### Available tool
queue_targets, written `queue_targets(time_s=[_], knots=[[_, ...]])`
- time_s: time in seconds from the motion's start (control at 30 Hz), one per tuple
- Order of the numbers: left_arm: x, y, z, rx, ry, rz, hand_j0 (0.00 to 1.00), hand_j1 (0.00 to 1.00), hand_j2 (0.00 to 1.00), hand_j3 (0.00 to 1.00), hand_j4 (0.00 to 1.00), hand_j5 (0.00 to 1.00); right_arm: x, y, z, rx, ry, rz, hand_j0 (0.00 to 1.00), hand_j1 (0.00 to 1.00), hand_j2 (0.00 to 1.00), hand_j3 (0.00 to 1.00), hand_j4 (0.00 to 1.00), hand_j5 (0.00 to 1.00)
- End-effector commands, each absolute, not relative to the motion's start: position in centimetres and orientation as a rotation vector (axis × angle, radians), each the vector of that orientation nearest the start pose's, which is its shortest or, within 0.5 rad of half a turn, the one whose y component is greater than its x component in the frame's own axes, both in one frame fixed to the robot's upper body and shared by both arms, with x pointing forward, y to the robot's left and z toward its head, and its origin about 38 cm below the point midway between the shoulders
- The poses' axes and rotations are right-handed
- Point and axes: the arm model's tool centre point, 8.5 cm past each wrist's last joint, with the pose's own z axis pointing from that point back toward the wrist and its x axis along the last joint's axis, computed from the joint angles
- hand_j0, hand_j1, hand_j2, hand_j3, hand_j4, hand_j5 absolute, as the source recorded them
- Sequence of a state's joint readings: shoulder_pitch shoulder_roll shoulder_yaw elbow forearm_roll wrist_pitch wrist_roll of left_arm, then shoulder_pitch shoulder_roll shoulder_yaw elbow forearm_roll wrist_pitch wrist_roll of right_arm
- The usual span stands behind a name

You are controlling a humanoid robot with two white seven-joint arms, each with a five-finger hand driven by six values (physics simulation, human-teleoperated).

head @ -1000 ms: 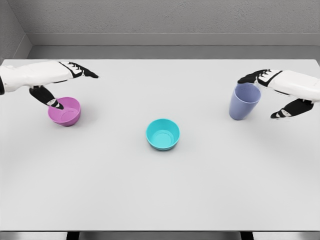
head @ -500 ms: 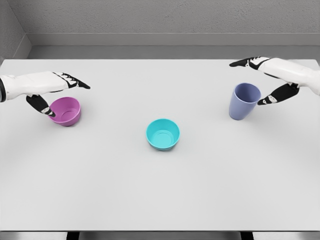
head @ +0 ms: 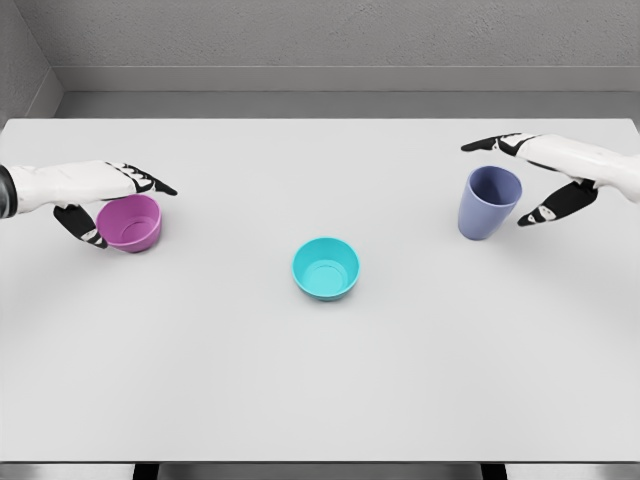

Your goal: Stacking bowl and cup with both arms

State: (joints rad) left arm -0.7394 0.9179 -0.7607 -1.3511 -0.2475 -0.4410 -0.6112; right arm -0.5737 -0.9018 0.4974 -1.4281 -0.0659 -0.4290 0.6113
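Grey walls sat behind a big white table. Left hand was spread wide around the purple bowl at the table's left side, fingers over the far rim, thumb down by the near wall, couldn't tell if touching. Right hand was spread too, fingers above the blue cup on the right, thumb just beside it. Teal bowl sat in the middle, well apart from both. All three stood upright, mouths up, nothing visible inside.
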Motion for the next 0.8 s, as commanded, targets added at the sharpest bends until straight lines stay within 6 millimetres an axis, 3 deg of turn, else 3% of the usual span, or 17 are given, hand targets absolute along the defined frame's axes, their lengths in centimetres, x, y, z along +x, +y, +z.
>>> queue_targets(time_s=[0.0, 0.5, 0.77], knots=[[45.0, 35.7, 20.7, 0.376, -1.126, -1.946, 1.0, 1.0, 1.0, 1.0, 1.0, 1.0, 43.4, -35.6, 24.3, -0.171, -1.486, 1.581, 1.0, 1.0, 1.0, 1.0, 1.0, 1.0], [45.4, 34.7, 19.7, 0.375, -1.117, -1.962, 1.0, 1.0, 1.0, 1.0, 1.0, 1.0, 44.8, -34.6, 23.2, -0.12, -1.456, 1.577, 1.0, 1.0, 1.0, 1.0, 1.0, 1.0], [45.4, 34.7, 19.7, 0.374, -1.118, -1.961, 1.0, 1.0, 1.0, 1.0, 1.0, 1.0, 44.5, -35.4, 23.2, -0.137, -1.428, 1.584, 1.0, 1.0, 1.0, 1.0, 1.0, 1.0]])
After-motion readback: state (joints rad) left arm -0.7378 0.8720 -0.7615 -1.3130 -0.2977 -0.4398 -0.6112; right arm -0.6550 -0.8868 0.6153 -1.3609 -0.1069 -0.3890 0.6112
